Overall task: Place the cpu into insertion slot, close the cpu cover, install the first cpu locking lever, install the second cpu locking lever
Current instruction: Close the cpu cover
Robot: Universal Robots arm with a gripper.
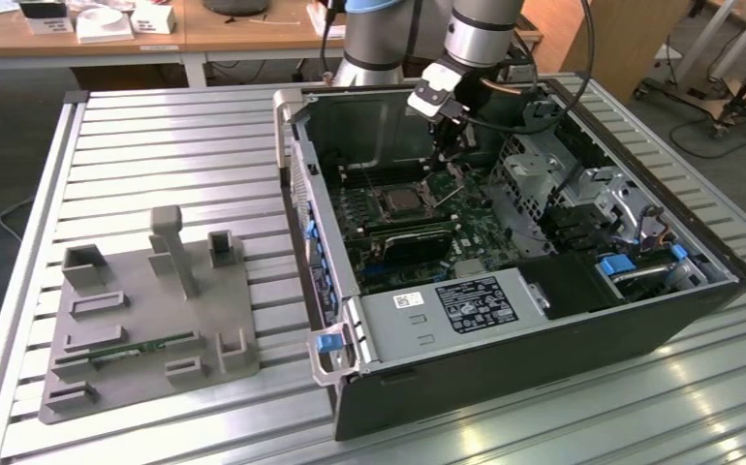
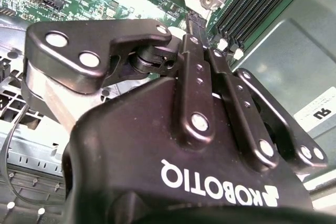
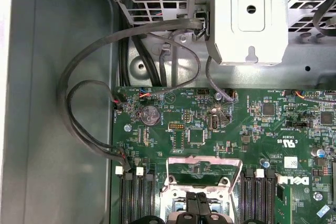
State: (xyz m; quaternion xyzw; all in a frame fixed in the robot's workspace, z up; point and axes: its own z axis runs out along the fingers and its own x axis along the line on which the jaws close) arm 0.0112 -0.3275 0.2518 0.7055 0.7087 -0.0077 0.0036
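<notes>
Cpu in insertion slot (cpu cover raised)

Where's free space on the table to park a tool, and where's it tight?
Free: bare table slats between the grey fixture tray and the wooden desk, and the strip along the computer case's dark outer wall. Crowded: inside the case around the insertion slot, where the hand hangs.
</notes>
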